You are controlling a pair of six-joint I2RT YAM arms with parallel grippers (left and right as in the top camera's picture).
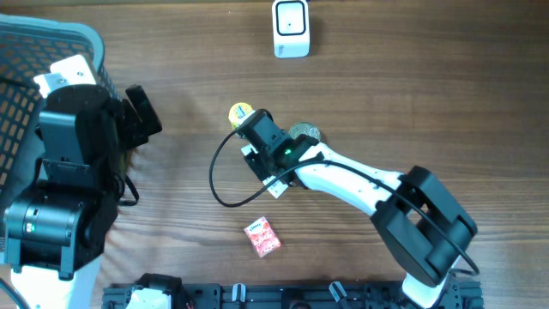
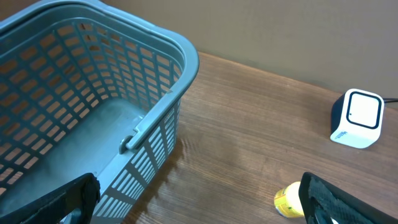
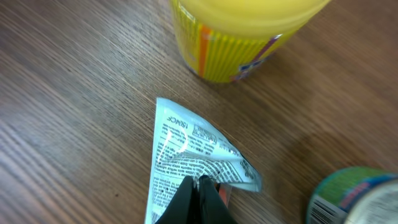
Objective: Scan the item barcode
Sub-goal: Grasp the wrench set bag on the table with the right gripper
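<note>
"On the left, is the left gripper (image 2: 198, 198) doing anything by the basket (image 2: 186, 56)?"

"No, it hangs wide open with nothing in it. Look to the middle. Just beside the yellow tub (image 3: 242, 37), the right gripper (image 3: 200, 190) is pinched tight on one end of a white printed packet (image 3: 186, 146) that's down on the table."

"That looks like a thin hold."

"I'd say so. It should let go here and grip the packet again, lift straight up, clear of the tub and the green can (image 3: 360, 199), then carry the packet to the scanner (image 1: 291, 27) and turn the barcode towards its window. I can't tell which face has the barcode."
</note>
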